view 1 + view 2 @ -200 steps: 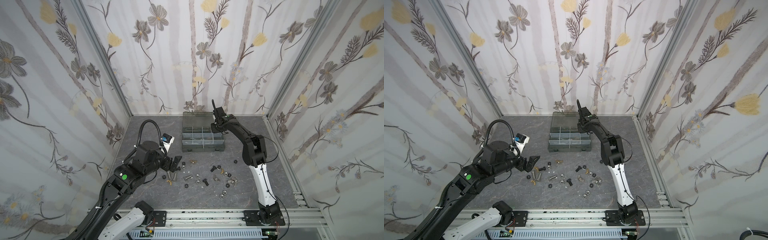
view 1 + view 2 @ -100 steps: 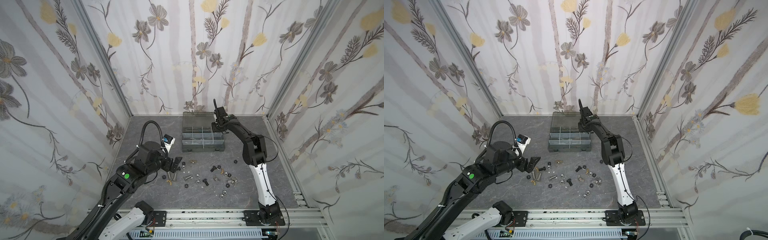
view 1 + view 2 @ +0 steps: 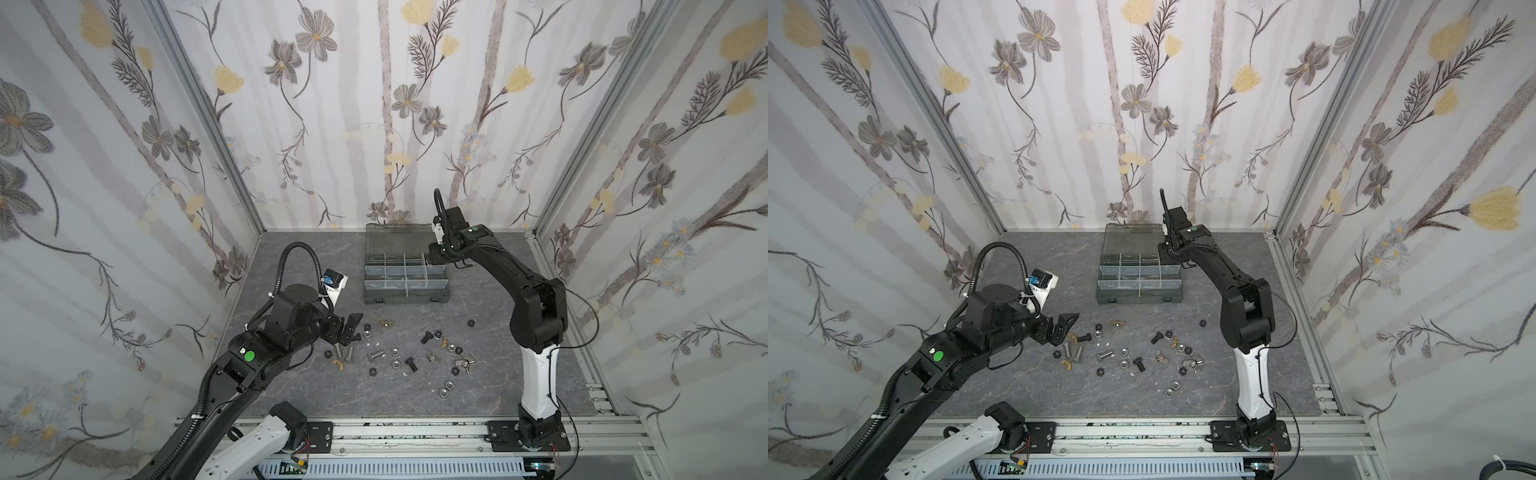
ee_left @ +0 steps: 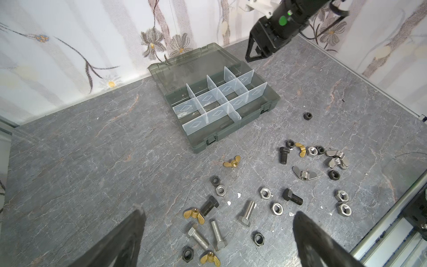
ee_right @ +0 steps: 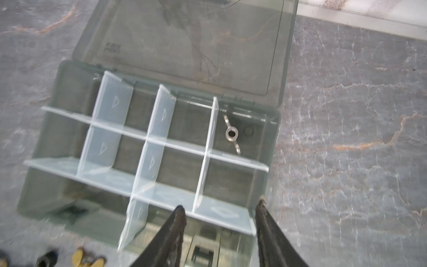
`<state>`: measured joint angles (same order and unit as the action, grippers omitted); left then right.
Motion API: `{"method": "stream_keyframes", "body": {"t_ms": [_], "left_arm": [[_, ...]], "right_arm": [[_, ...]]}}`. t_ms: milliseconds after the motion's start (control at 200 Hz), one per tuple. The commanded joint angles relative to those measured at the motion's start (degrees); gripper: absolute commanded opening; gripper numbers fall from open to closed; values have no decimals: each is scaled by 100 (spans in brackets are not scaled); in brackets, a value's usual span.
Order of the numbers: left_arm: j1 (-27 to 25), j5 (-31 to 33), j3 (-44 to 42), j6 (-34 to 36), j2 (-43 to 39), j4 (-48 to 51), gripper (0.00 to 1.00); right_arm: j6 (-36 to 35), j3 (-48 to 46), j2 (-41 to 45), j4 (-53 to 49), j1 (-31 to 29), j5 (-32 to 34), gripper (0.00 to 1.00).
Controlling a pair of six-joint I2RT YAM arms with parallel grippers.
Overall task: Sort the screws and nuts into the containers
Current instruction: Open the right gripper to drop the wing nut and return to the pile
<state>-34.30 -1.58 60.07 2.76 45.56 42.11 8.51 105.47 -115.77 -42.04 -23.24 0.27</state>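
Grey tabletop point(image 4: 69, 161) carries loose screws point(image 4: 248, 212) and nuts point(image 4: 265, 192) beneath my wide-spread left gripper point(image 4: 218, 211), ready to pick, while my right gripper point(image 5: 220, 204) hangs parted and empty above the organiser case point(image 5: 30, 194), whose corner compartment point(image 5: 251, 143) seemingly holds a silver wing nut point(image 5: 231, 134).

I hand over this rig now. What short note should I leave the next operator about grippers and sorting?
Left gripper: open, empty, above the leftmost loose screws.
Right gripper: open, empty, over the right end of the organiser case.
Done: one silver wing nut lies in the corner compartment by the lid; other compartments look empty.
Remaining: all other screws and nuts lie scattered on the table in front of the case.
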Motion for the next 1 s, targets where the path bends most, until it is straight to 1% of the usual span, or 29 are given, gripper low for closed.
{"method": "stream_keyframes", "body": {"t_ms": [0,120,215,300,390,560,659,679,779,999], "left_arm": [[-10,-78,-5,-50,-71,-153,100],[-8,-113,-13,-73,-105,-159,100],[-6,-131,-20,-61,-113,-163,100],[-1,-159,-20,-41,-101,-173,100],[-6,-183,-21,-40,-100,-169,100],[-5,-203,21,-35,-114,-149,100],[-6,-245,8,-61,-135,-147,100],[-6,-255,5,-71,-140,-150,100],[-4,-287,-4,-88,-144,-159,100],[-4,-295,39,-86,-142,-133,100]], "right_arm": [[149,-1086,948,-103,-26,-125,50],[555,-2493,2012,-144,-147,-265,52],[1139,-3542,2832,-173,-285,-265,52],[1756,-4420,3422,-72,-427,-407,52],[2128,-5103,3944,34,-678,-323,52],[2708,-5928,4583,6,-859,-277,51],[2967,-6187,4881,3,-888,-190,47],[3013,-6404,4937,-10,-884,-147,47],[3077,-6580,5066,37,-884,-82,45],[3038,-6873,4993,192,-900,-57,41]]}}
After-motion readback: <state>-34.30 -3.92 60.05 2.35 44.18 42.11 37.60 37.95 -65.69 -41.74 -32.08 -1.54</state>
